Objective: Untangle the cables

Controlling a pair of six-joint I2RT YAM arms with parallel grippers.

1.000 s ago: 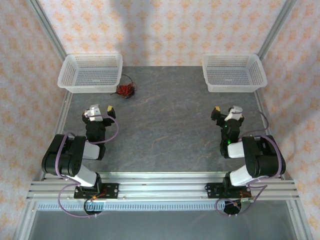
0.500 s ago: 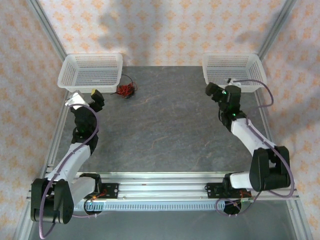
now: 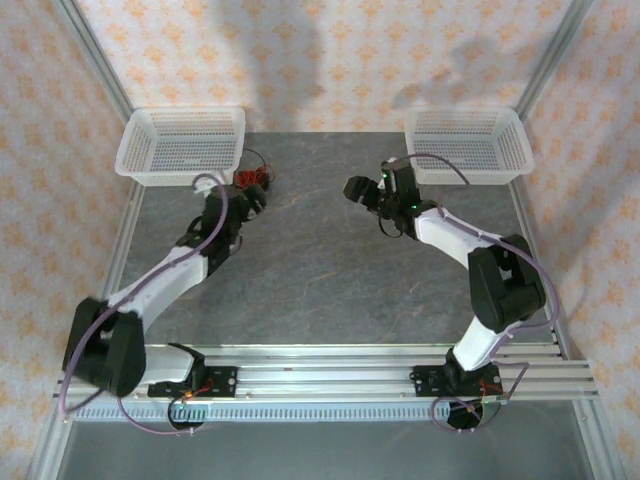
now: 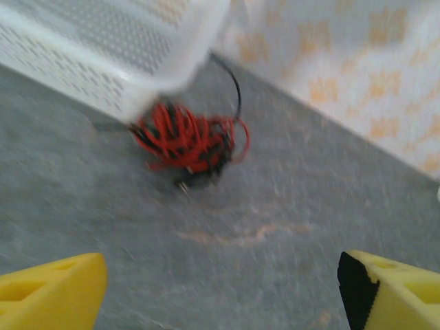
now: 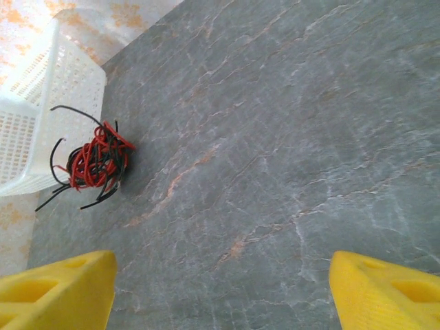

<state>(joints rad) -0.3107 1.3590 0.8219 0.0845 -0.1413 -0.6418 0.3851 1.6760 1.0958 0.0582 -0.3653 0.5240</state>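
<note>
At the upper left of the overhead view sits the left basket (image 3: 180, 145). Tucked against its lower right corner are the cables (image 4: 185, 141), one tight clump of red and black wire. From the left wrist view I can make out red loops wound over each other, black strands buried among them, and one black strand arching up beside the basket wall. It's blurred, so I can't say which wire crosses which. Nothing is pulled free, and no strand lies apart from the rest. By my reckoning the untangling proper hasn't begun and all of it is left to do.

The left gripper (image 4: 220, 289) hangs near the clump, just below it in the overhead frame. Its jaws are spread wide with nothing between them, and its yellow pads sit at the bottom corners of its own view. It isn't touching the wire.

Across the grey table (image 3: 320, 280), upper centre-right, the right gripper (image 5: 220, 289) points toward the clump from well apart. Its jaws are also wide and hold nothing.

The right basket (image 3: 467, 145) is at the upper right.

I'd say each arm needs a hold on the bundle before any separating can start.
</note>
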